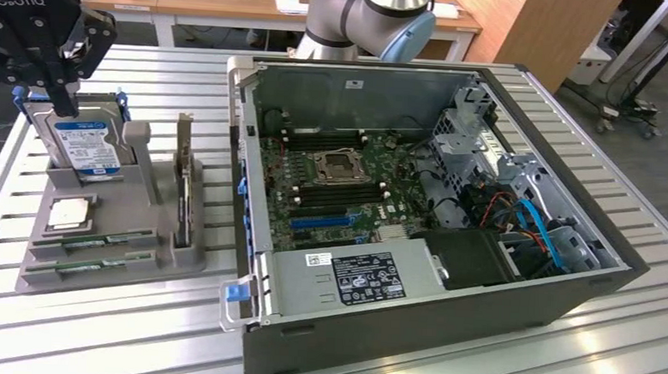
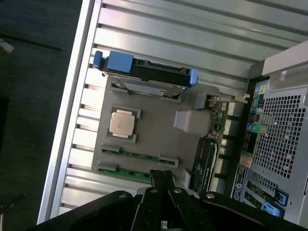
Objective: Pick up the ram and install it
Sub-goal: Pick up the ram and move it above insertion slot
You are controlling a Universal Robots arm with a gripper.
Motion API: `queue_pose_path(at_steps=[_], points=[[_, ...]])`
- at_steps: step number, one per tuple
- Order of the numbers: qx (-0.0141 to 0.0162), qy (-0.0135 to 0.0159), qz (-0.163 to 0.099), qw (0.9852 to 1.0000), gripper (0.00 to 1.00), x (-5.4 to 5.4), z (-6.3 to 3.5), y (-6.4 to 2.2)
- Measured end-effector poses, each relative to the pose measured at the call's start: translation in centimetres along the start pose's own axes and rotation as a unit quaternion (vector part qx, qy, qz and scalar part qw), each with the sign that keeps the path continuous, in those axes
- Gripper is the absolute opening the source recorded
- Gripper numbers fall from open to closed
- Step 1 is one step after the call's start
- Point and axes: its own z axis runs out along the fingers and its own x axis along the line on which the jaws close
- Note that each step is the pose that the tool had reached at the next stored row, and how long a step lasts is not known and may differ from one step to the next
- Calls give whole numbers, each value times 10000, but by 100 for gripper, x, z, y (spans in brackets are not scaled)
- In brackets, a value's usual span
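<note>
Over the hard drive (image 1: 85,146) at one end of the tray (image 1: 182,248), your gripper (image 1: 61,104) hangs empty, fingers together. The ram (image 1: 91,244) lies flat at the tray's other end. You're at the approach; grasping it calls for parted fingers squared to the stick.

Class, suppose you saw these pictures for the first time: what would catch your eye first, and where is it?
The open computer case dominates the slatted table, its green motherboard exposed. On the exterior view's left, a grey tray holds a blue-labelled hard drive and two ram sticks. The black gripper hangs above the hard drive, fingers shut.
</note>
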Motion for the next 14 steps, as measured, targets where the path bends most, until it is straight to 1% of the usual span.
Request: queue_pose_path(at_steps=[3, 7, 9, 14], points=[[-7, 12, -266, 9996, 10, 0, 2, 0], [-15, 28, -619, 9981, 10, 0, 4, 0], [-19, 36, -797, 9968, 10, 0, 5, 0], [-28, 54, -1185, 9929, 10, 0, 7, 0]])
